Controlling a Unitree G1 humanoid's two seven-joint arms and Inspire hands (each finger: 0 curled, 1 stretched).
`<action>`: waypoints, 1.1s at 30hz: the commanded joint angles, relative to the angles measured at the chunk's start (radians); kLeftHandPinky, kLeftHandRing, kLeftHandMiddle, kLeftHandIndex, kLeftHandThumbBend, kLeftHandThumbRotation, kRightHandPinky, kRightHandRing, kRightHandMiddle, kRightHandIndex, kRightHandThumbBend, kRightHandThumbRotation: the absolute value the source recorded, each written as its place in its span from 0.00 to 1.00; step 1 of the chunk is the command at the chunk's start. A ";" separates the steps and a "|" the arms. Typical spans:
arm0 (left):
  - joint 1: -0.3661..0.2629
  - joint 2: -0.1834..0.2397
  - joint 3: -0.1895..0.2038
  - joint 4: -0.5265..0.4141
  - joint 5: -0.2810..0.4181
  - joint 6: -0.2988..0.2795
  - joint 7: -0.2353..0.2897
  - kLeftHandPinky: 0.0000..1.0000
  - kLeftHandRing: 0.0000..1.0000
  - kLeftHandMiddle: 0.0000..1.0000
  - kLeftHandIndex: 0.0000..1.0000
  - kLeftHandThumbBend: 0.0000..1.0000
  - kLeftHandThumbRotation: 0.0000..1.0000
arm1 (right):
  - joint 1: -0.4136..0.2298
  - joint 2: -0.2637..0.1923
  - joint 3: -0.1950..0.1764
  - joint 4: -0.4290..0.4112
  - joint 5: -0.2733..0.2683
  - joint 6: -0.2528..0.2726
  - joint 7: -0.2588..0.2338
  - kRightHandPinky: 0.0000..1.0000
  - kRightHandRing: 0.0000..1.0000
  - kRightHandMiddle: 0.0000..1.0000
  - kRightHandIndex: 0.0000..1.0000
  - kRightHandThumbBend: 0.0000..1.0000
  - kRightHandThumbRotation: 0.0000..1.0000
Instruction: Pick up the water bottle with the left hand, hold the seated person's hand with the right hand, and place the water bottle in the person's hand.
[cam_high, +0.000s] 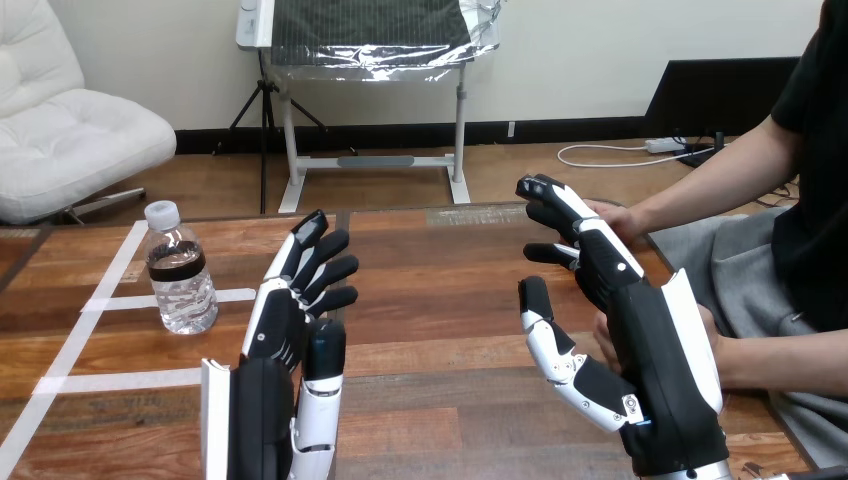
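Wooden table (450, 300), taped white. Right hand (650, 350): at the table's right, released, beside the person's hand (612, 215). Left hand (280, 320): table's middle, released. Clear plastic white-capped water bottle (180, 275): upright, table's left; probably light, crushable, slick, so take your hold mid-body, gently.

Bright, even light; shadows lie soft and faint. The table (440, 300) carries a pale sheen beyond the left hand (275, 322), and the bottle (182, 282), to that hand's left, catches small glints.
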 joint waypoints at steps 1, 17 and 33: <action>-0.033 -0.117 0.032 -0.052 0.027 -0.001 0.028 0.71 0.79 0.83 0.87 0.42 0.99 | -0.064 0.010 -0.009 -0.003 0.006 -0.012 0.001 0.76 0.88 0.93 0.86 0.10 0.00; -0.059 -0.097 0.195 -0.145 0.216 0.119 0.177 0.82 0.85 0.87 0.90 0.46 0.72 | -0.068 0.013 -0.007 0.002 -0.005 -0.010 -0.003 0.77 0.90 0.94 0.86 0.10 0.00; -0.137 -0.027 0.307 -0.165 0.329 0.200 0.271 0.86 0.89 0.90 0.88 0.56 0.63 | -0.078 0.015 -0.010 0.018 -0.022 -0.020 -0.014 0.77 0.88 0.93 0.86 0.10 0.00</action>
